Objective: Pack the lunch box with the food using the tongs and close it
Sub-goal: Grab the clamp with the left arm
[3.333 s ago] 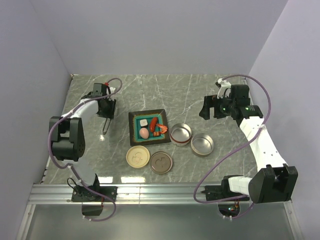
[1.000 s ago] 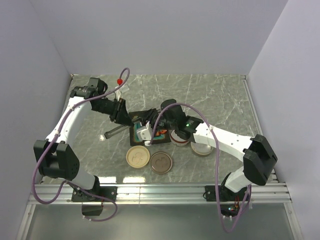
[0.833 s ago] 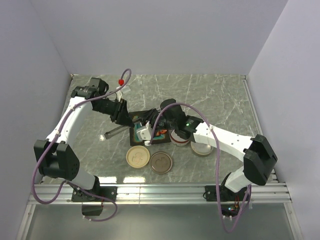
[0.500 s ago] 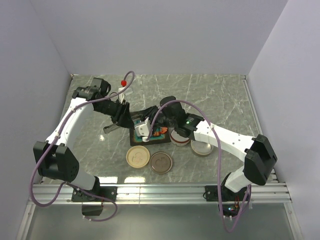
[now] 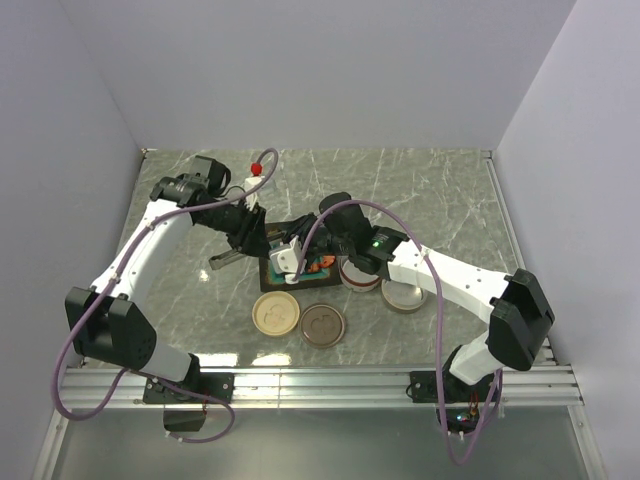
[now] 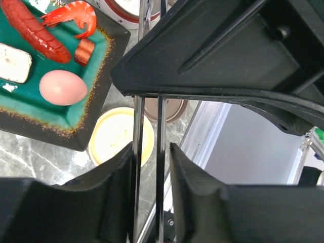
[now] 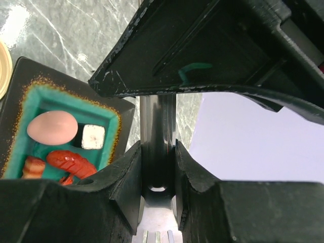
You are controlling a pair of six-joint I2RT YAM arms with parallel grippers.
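Observation:
The silver tongs [image 5: 221, 260] hang slanted over the left edge of the teal tray [image 5: 268, 284], held by both grippers. My left gripper [image 5: 250, 237] has its fingers round the two thin arms [image 6: 161, 126], which run nearly parallel between them. My right gripper [image 5: 288, 252] is shut on the tongs [image 7: 158, 121] near one end. The food lies on the tray: pink egg [image 6: 63, 87], white cube [image 6: 14, 62], sausage [image 6: 35, 30], shrimp [image 6: 73, 12]. The round metal lunch box tins [image 5: 360, 272] [image 5: 405, 294] sit right of the tray, partly hidden by the right arm.
A yellow lid [image 5: 275, 313] and a brown lid [image 5: 322, 325] lie in front of the tray. The aluminium rail [image 5: 320, 380] runs along the near table edge. Purple cables loop over both arms. Walls close in the table on the left, right and back.
Both arms came in from the sides to the tray. Over the last second the left gripper slid right along the tongs toward the right gripper, and its jaws widened, then narrowed again.

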